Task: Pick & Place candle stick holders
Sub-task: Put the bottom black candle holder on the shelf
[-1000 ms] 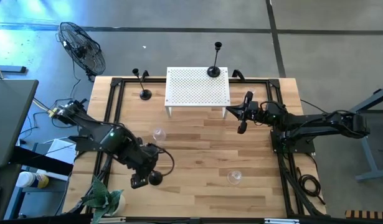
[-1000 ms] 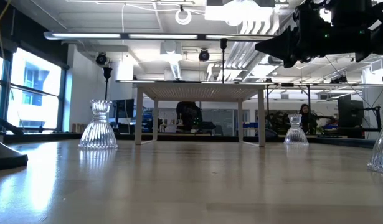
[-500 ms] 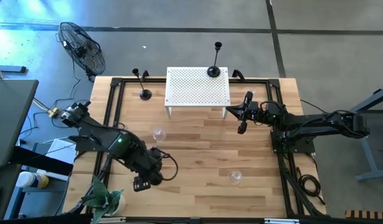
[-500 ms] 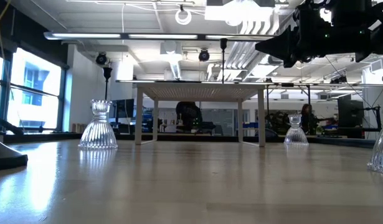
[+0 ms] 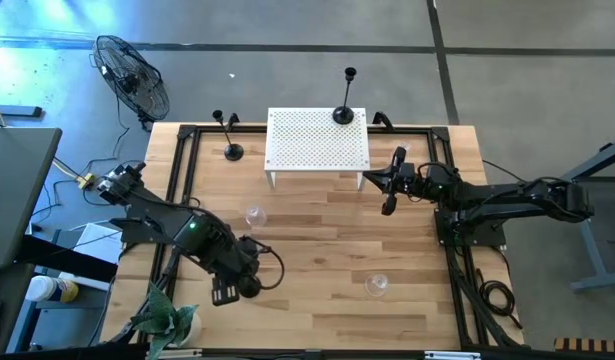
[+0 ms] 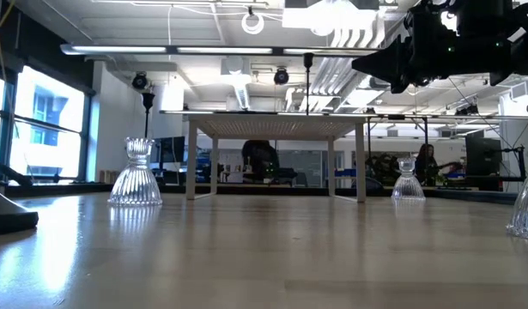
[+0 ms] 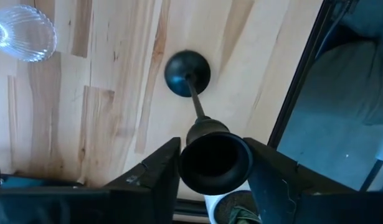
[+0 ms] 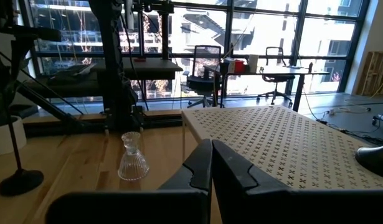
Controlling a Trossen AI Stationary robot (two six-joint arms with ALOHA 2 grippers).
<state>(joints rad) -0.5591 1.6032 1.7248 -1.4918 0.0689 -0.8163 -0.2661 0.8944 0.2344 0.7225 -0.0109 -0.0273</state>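
Reaching low, left gripper [image 7: 214,180] straddles a candlestick [image 7: 200,134]'s cup.

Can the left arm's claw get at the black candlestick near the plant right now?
Probably yes. The left claw is open, right above the candlestick, with one finger on each side of its cup and nothing else between them.

Candle stick holders [image 5: 232,150] [image 5: 342,114] [image 7: 197,118] are all plain black; the glass holders [image 5: 254,215] [image 5: 376,286] are clear w/ ribbed sides. Table [image 5: 317,235] is light wood in striped planks w/ a black frame; the small stand [image 5: 317,140] is white w/ a dotted perforated top. Both arms dark; fan [image 5: 132,75] black.
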